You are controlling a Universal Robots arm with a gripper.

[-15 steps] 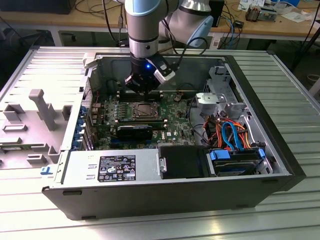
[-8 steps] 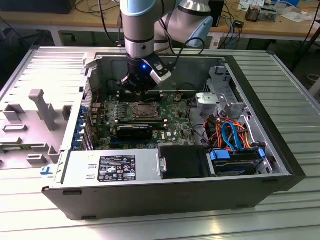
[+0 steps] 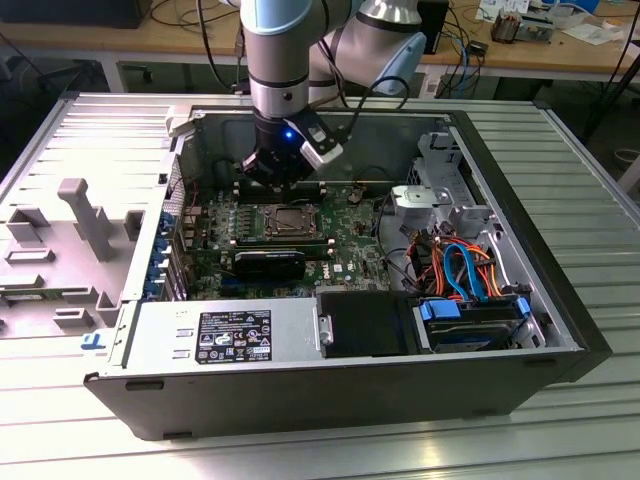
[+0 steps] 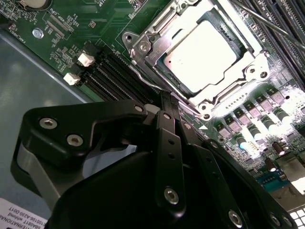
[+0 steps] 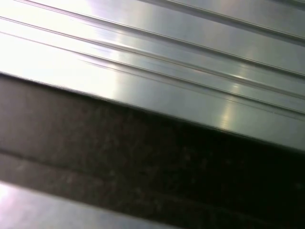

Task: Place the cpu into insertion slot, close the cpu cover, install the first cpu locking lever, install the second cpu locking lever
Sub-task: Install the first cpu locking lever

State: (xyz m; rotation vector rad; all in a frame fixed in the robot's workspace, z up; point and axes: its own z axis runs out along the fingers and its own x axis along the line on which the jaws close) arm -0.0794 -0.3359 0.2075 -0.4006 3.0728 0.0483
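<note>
In the second wrist view the cpu, a square chip with a silver top, lies in the insertion slot. The silver cpu cover lies down flat around it. A wire locking lever runs along the socket's near side, and another thin rod crosses beyond its far side. My gripper is shut, its black fingers pressed together with their tips at the near lever. I cannot tell if they touch it. In the exterior view the gripper hovers just behind the insertion slot on the green board.
The open computer case lies on a ribbed metal table. Black memory slots flank the socket. A power supply, a drive cage and coloured cables fill the case's front. Grey fixtures stand at the exterior view's left.
</note>
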